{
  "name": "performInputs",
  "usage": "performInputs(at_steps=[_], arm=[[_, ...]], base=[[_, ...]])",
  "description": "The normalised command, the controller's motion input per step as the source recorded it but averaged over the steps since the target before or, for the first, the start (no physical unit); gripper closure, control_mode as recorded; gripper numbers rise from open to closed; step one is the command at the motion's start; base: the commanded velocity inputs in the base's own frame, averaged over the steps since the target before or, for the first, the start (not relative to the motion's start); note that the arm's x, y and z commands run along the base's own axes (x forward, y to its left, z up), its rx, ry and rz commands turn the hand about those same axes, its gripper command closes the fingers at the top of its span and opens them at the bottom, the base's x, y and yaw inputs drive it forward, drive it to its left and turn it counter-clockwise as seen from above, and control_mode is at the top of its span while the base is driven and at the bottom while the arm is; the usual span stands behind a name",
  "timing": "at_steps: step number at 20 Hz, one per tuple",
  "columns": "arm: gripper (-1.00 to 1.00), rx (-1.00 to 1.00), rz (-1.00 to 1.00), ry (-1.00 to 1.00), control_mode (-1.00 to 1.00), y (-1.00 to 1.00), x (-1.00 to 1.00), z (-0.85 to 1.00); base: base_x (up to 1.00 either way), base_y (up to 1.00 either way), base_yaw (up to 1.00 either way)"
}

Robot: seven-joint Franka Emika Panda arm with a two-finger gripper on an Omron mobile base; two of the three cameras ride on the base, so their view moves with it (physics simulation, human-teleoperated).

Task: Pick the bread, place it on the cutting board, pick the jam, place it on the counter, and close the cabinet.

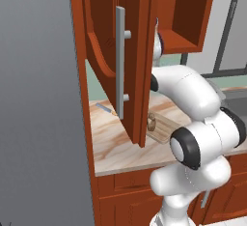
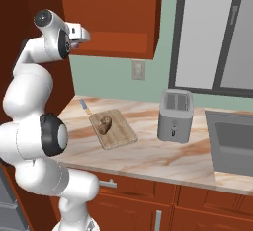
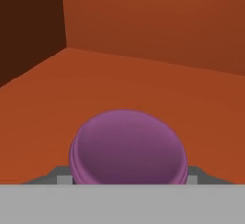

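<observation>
Jam (image 3: 127,147) is the thing that matters now: in the hand view its purple round lid sits at the bottom centre of the frame, directly ahead of the gripper (image 3: 125,180), on the orange-brown floor of the cabinet (image 1: 103,51). The two grey fingertips (image 3: 61,176) show low at the left and right of the lid, one on each side. So the jaws stand apart with the jar between them, and they look closed in against its sides; whether they really press it I cannot tell for sure, since the contact is hidden under the lid. My judgement is that the jar is gripped or very nearly so.

In the left base view the arm reaches up behind the open cabinet door, at the upper middle of the frame. In the right base view the hand enters the cabinet at the upper left of the frame.

Bread (image 2: 104,123) already lies on the board (image 2: 121,135), at the centre left of the right base view, so that part looks done.

Counter (image 2: 148,156) lies below the cabinet, toward the bottom of both base views. The next move, as I judge it, must bring the jar back out toward the camera before it goes down, clear of the door and the shelf edge.
</observation>
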Motion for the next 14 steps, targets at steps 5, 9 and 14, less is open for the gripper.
performInputs(at_steps=[5, 9, 14], arm=[[1.00, 0.00, 0.00, 0.00, -1.00, -0.22, -0.38, 0.01], [1.00, 0.00, 0.00, 0.00, -1.00, -0.31, -0.41, 0.00], [1.00, 0.00, 0.00, 0.00, -1.00, -0.31, -0.41, 0.00]], base=[[0.00, 0.00, 0.00], [0.00, 0.00, 0.00], [0.00, 0.00, 0.00]])
